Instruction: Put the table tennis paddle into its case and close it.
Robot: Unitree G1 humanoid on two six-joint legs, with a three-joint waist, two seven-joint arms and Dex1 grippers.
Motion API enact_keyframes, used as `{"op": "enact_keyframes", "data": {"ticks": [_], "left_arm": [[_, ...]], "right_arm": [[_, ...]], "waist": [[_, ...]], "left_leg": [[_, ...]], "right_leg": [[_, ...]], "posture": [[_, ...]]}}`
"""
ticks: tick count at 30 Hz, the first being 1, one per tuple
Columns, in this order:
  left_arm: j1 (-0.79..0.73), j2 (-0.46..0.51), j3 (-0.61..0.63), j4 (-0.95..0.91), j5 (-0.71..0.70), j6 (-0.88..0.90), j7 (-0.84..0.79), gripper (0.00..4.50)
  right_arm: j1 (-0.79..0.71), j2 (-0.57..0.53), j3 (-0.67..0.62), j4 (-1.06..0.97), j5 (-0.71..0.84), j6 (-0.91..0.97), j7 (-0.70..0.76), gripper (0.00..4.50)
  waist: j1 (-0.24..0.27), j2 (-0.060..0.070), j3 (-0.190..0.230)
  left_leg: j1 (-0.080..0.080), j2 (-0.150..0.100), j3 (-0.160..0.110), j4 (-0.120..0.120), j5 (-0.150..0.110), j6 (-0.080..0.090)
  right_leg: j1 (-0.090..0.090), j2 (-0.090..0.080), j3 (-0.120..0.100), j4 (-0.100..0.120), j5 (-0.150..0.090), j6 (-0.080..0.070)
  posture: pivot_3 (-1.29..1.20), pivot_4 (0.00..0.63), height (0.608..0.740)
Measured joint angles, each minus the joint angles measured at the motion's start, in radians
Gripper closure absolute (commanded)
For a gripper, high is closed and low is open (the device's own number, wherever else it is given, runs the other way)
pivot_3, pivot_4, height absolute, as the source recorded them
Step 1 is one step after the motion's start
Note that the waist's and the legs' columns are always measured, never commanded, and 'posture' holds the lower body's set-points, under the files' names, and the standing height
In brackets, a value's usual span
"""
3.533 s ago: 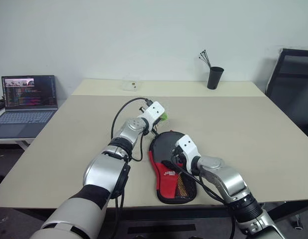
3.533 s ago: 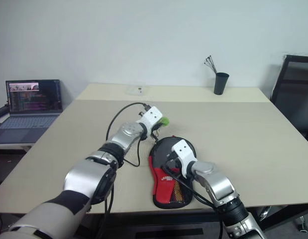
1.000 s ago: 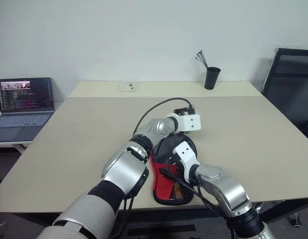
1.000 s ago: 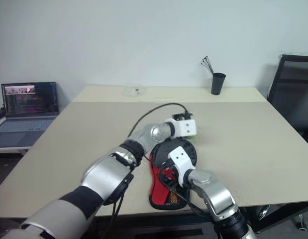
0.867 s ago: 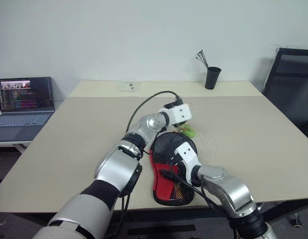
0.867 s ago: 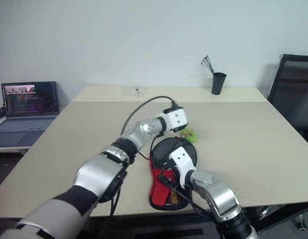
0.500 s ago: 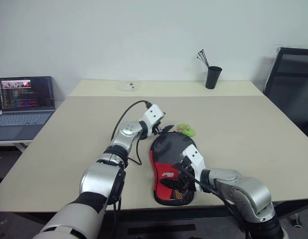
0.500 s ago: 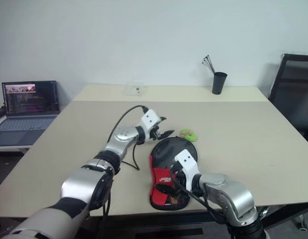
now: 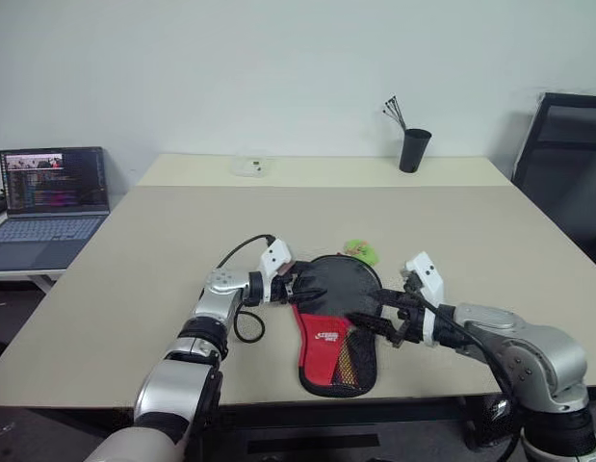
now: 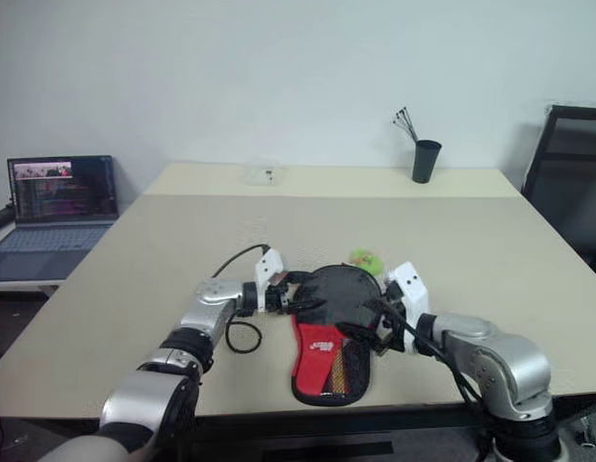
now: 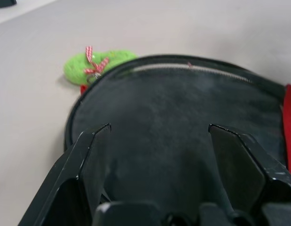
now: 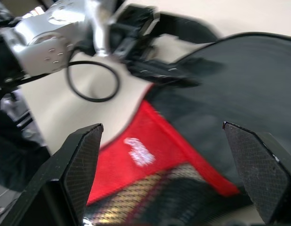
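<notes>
White logo (image 9: 327,336) on case (image 9: 337,289)

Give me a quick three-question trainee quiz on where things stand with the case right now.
1. True or false: the left gripper is open at the round end of the case.
2. What lies on the table just beyond the case's round end? A) a green object B) a laptop C) a black cup
3. Fill in: the lower part of the case is coloured ____.

Key: 1 true. 2 A, the green object. 3 red.
</notes>
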Motion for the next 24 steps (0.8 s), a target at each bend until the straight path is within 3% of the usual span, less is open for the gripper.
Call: {"op": "enact_keyframes", "data": {"ticks": [10, 18, 24], "left_arm": [[0.071, 0.032, -0.022, -0.094, -0.007, 0.007, 0.0, 0.9], [0.203, 0.068, -0.02, -0.295, -0.056, 0.091, 0.001, 0.9], [0.229, 0.083, -0.029, -0.404, -0.08, 0.202, -0.001, 0.9]], "right_arm": [[-0.006, 0.011, 0.028, 0.061, -0.028, -0.064, -0.046, 0.0], [-0.011, 0.003, 0.039, 0.074, -0.027, -0.085, -0.039, 0.0], [-0.148, 0.025, 0.041, 0.242, -0.039, -0.129, -0.05, 0.0]], "waist": [[-0.001, 0.0, 0.0], [-0.002, 0.001, 0.0], [-0.003, 0.001, 0.0]], "left_leg": [[0.0, 0.0, 0.0, 0.0, 0.0, 0.0], [0.001, 0.001, 0.0, 0.0, 0.0, 0.0], [0.001, 0.001, 0.001, 0.0, 0.0, 0.0]], "right_leg": [[0.0, 0.0, 0.0, 0.0, 0.0, 0.0], [0.0, -0.001, 0.001, 0.0, 0.0, 0.0], [0.0, 0.0, 0.001, 0.0, 0.0, 0.0]], "posture": [[0.0, 0.15, 0.74], [0.0, 0.15, 0.74], [0.0, 0.15, 0.74]]}}
